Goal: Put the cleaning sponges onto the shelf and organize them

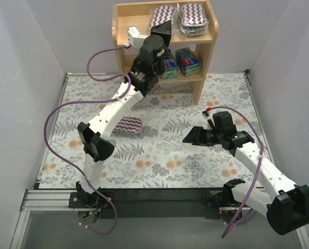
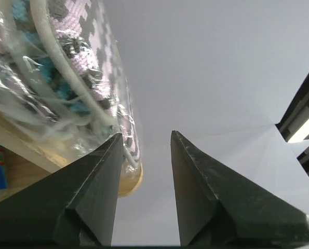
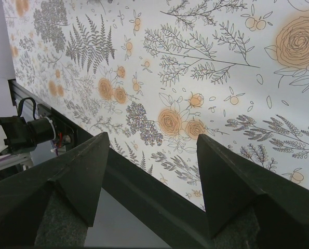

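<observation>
My left hand (image 2: 146, 134) is raised to the top tier of the wooden shelf (image 1: 204, 72), which stands at 12 o'clock on the counter (image 1: 170, 166). Its fingers are spread, with nothing between them but the grey wall (image 2: 206, 78) beyond. At 10 o'clock from my left fingertip lies the left striped sponge (image 2: 66, 62) in its crinkled clear wrap, resting on the top tier just beside that finger. I cannot tell whether the finger touches the wrap.

From above, the right striped sponge (image 1: 193, 18) lies at 3 o'clock of the left one on the same tier, the two close together. On the lower tier sit two green-blue printed packs (image 1: 188, 61) side by side, the one toward 9 o'clock partly hidden by my left wrist. A third striped sponge (image 1: 129, 125) lies flat on the counter a little toward 9 o'clock from the middle, just beside my left forearm.

My right hand (image 3: 153, 136) hangs low over the floral counter at about 4 o'clock, fingers spread wide and holding nothing, well apart from the shelf.
</observation>
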You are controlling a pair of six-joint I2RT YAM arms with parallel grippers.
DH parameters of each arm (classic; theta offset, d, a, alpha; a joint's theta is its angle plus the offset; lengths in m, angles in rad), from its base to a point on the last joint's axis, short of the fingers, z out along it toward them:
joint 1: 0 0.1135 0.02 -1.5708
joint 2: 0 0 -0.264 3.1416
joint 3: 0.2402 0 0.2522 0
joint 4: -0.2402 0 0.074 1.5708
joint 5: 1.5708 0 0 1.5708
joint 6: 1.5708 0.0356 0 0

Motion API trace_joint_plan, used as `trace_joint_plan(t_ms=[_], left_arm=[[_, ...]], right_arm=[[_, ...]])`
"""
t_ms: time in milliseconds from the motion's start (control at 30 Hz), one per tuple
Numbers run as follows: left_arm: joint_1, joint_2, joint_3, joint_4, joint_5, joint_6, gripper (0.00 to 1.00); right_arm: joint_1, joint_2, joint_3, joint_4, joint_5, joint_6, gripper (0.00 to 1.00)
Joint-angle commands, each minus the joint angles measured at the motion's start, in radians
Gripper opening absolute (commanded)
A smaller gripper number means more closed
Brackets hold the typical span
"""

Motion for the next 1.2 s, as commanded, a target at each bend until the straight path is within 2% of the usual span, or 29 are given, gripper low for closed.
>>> trace_joint_plan(t_ms=[0,33,133,267,367,500,533,600,633,667,767,867,1000,1067,1100,1167], left_arm=[[-0.008,-0.058,-0.005,0.055,-0.004,0.053,0.33],[-0.008,-0.061,-0.008,0.058,0.002,0.054,0.37],[-0.008,-0.063,-0.016,0.071,0.025,0.07,0.41],[-0.008,-0.083,-0.022,0.132,0.077,0.172,0.42],[-0.008,-0.129,-0.014,0.161,0.169,0.27,0.42],[-0.009,-0.332,-0.231,0.152,0.319,0.44,0.46],[-0.009,-0.444,-0.378,0.152,0.336,0.468,0.47],[-0.009,-0.578,-0.552,0.152,0.363,0.516,0.5],[-0.008,-0.709,-0.721,0.153,0.366,0.546,0.52],[-0.009,-0.771,-0.796,0.144,0.364,0.559,0.54],[-0.003,-0.988,-1.033,0.034,0.312,0.568,0.64],[0.005,-1.128,-1.155,-0.161,0.291,0.568,0.72],[0.022,-1.146,-1.195,-0.476,0.28,0.571,0.82],[0.072,-1.131,-1.22,-0.535,0.329,0.588,0.84],[0.107,-1.115,-1.256,-0.561,0.428,0.611,0.84],[0.266,-1.109,-1.302,-0.555,0.561,0.643,0.84]], right_arm=[[0.004,-0.015,0.001,0.032,-0.006,-0.008,0.63],[0.004,-0.018,0.001,0.03,-0.007,-0.006,0.63],[0.004,-0.024,-0.006,0.03,-0.006,-0.003,0.63],[0.004,-0.033,-0.009,0.032,-0.009,-0.003,0.63],[0.004,-0.039,-0.013,0.03,-0.009,0.0,0.63],[0.004,-0.049,-0.016,0.032,-0.014,-0.003,0.64],[0.003,-0.046,-0.015,0.032,-0.014,-0.005,0.64],[0.004,-0.041,-0.012,0.033,-0.024,-0.012,0.64],[0.006,-0.039,-0.012,0.035,-0.024,-0.014,0.64],[0.006,-0.03,-0.006,0.035,-0.032,-0.017,0.64],[0.007,-0.016,0.004,0.035,-0.041,-0.029,0.65],[0.01,-0.007,0.01,0.033,-0.046,-0.04,0.65],[0.01,-0.004,0.014,0.018,-0.049,-0.046,0.65],[0.01,0.004,0.013,0.01,-0.05,-0.054,0.65],[0.01,0.005,0.011,0.009,-0.049,-0.057,0.65],[0.01,0.01,0.016,0.0,-0.049,-0.061,0.66]])
